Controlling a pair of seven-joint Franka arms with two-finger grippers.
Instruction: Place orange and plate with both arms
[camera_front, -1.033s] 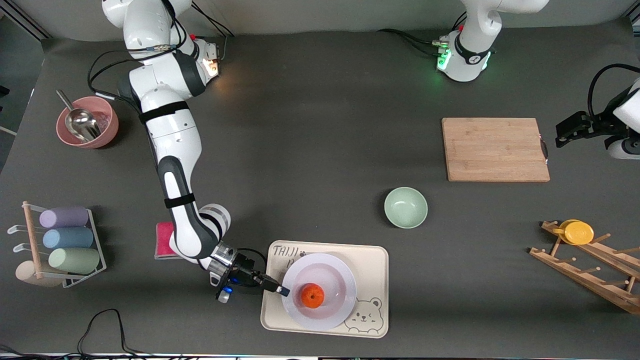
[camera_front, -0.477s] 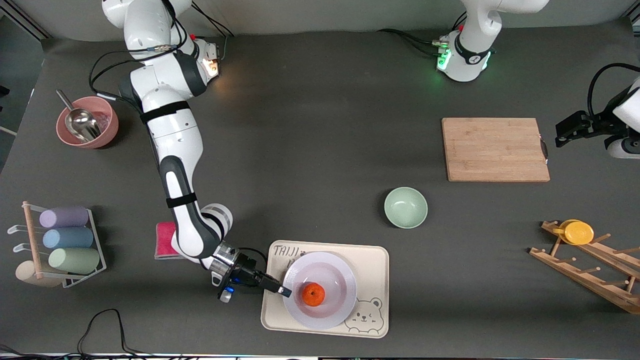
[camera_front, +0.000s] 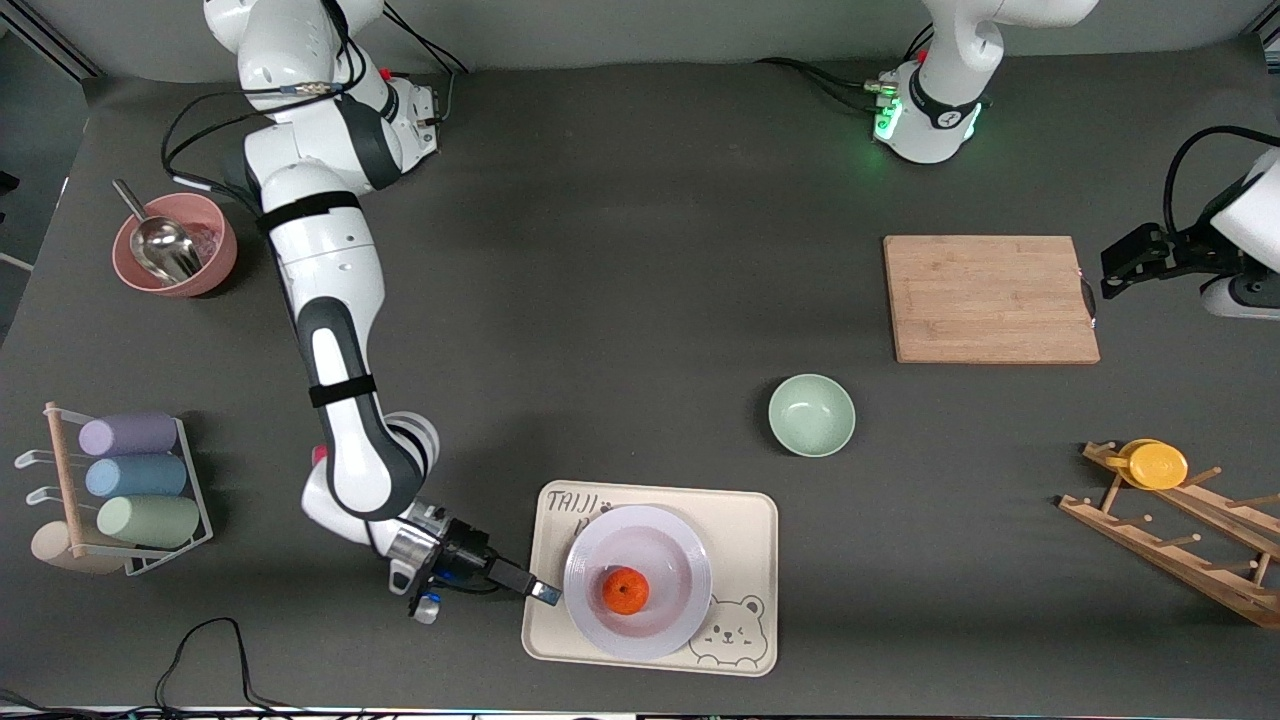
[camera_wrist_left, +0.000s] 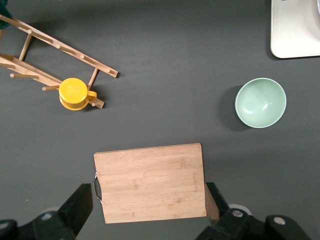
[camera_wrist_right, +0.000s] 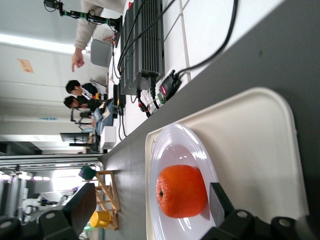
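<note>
The orange (camera_front: 625, 591) sits in the lavender plate (camera_front: 672, 545) on the bear tray (camera_front: 745, 520), so the right gripper (camera_front: 548, 593), jaws spread and empty beside the plate's rim, should retreat level without nudging it. The left gripper (camera_front: 1110, 272), jaws wide and empty, waits by the cutting board (camera_front: 990, 298).

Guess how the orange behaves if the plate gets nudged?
Likely rolls: the orange is round and sits loose in the plate. The raised rim should probably catch it. The plate's glossy surface looks slick, so it may slide too.
</note>
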